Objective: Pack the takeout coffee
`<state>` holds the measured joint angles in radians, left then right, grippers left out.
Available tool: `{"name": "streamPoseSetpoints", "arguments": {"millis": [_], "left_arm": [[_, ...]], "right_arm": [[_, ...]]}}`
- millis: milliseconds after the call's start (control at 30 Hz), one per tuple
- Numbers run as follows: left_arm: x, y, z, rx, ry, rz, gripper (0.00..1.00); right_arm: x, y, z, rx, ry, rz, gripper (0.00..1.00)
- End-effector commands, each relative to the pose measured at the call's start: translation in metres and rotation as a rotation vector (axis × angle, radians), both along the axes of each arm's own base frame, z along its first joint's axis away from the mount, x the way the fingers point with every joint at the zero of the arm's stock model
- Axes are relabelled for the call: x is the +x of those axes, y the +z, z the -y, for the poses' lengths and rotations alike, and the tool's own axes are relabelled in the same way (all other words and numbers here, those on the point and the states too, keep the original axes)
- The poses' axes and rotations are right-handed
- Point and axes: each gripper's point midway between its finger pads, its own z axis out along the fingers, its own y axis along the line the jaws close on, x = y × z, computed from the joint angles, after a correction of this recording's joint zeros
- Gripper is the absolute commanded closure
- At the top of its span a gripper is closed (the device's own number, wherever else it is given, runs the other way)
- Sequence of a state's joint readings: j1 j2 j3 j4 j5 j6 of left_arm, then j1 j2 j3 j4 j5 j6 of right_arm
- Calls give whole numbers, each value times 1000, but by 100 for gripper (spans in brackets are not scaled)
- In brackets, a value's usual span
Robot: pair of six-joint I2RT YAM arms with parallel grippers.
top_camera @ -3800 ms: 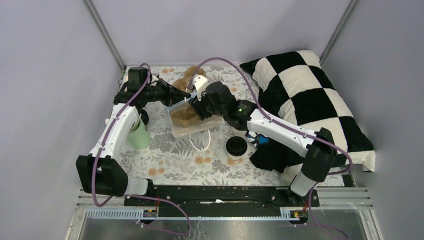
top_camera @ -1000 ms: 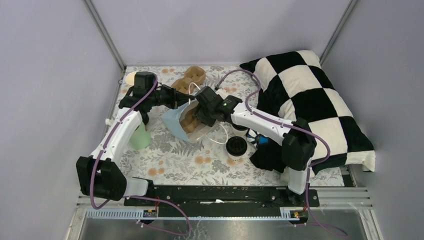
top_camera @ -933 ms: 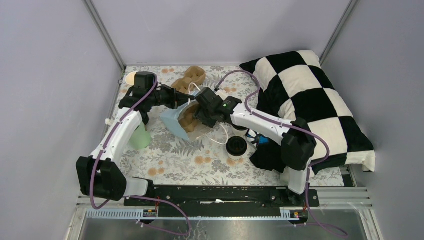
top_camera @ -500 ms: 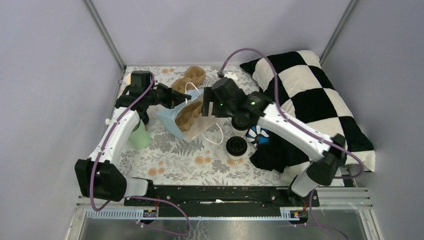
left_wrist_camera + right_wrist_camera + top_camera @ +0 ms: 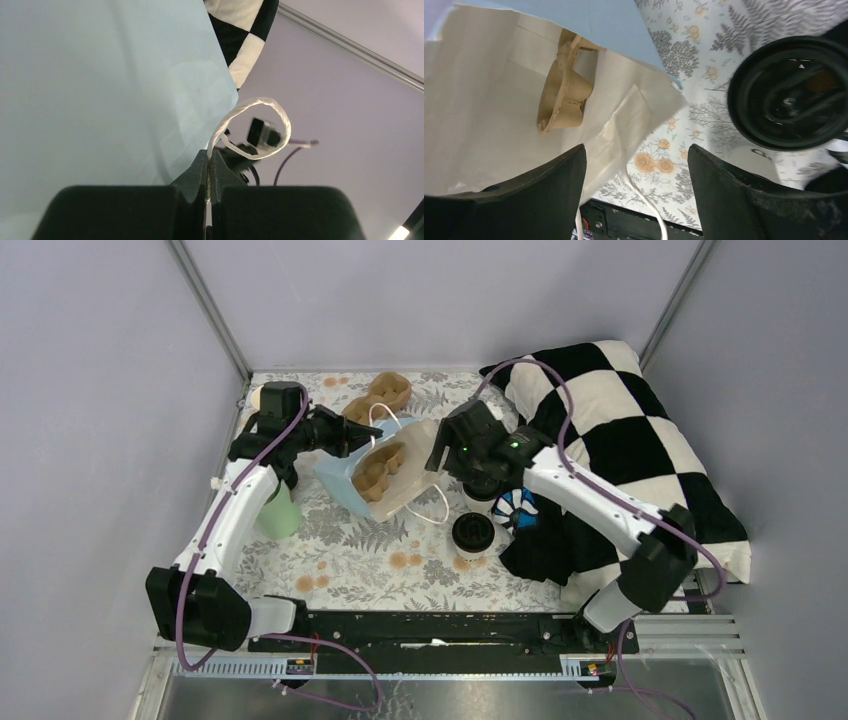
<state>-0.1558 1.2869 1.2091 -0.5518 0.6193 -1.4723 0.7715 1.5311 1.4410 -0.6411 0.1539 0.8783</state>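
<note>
L fingers [image 5: 197, 172] are pinching the white handle [image 5: 260, 102] to prop the blue bag [image 5: 100, 75] open, while R fingers [image 5: 549, 200] are hanging wide apart & empty nr a lidded cup [image 5: 791, 95].

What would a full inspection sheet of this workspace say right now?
Surface: floral table, partly covered.
Job's things: blue bag tipped over, mouth open, pulp carrier inside; lidded cup stands outside it; second lidded cup partly hidden under the right arm.
Clutter: mint-green cup, spare carrier, checkered pillow, black cloth.
Grippers: left gripper shut on the bag's white handle; right gripper open, empty, by the bag mouth.
Cables: purple cables along both arms, no snag seen.
Surroundings: grey walls; otherwise nothing seen.
</note>
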Motion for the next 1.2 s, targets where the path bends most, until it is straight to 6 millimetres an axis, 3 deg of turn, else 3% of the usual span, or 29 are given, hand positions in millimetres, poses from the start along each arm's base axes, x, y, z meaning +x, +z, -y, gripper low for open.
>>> {"name": "streamPoseSetpoints", "arguments": {"millis": [0, 167, 300, 433, 533, 633, 667, 767, 833, 900, 933, 967, 1033, 1100, 1167], "left_arm": [[-4, 20, 3, -33, 1, 46, 100], [-1, 29, 7, -29, -42, 84, 100], [2, 41, -4, 50, -9, 124, 100], [-2, 51, -32, 148, 56, 149, 100], [-17, 45, -41, 146, 73, 107, 100], [-41, 23, -50, 157, 98, 23, 100], [-47, 10, -53, 172, 109, 2, 100], [-66, -33, -46, 110, 84, -125, 100], [-65, -19, -36, 34, 57, -94, 100], [-59, 18, -38, 62, 47, 25, 100], [-57, 30, -40, 94, 41, 68, 100], [-56, 35, -43, 137, 37, 90, 100], [-55, 16, -50, 216, 33, 69, 100], [-65, -9, -47, 201, 2, -19, 100], [-72, -6, -40, 163, -37, -4, 100]], "right_arm": [[7, -3, -47, 145, 2, -24, 23], [21, -14, -54, 77, -104, 11, 55], [30, 12, -34, -90, -127, 46, 78], [8, 33, -30, -214, 1, 4, 98], [-5, 55, -29, -276, 110, 8, 100], [-9, 82, -25, -318, 230, 73, 100], [-6, 83, -25, -335, 267, 104, 100], [18, 53, -36, -433, 382, 205, 100], [28, 82, -50, -421, 442, 281, 100], [24, 106, -64, -380, 527, 336, 100], [21, 108, -69, -365, 564, 352, 100], [21, 97, -70, -368, 579, 349, 100], [23, 80, -75, -349, 584, 373, 100], [18, 78, -74, -336, 583, 347, 100], [13, 87, -78, -302, 599, 341, 100]]}}
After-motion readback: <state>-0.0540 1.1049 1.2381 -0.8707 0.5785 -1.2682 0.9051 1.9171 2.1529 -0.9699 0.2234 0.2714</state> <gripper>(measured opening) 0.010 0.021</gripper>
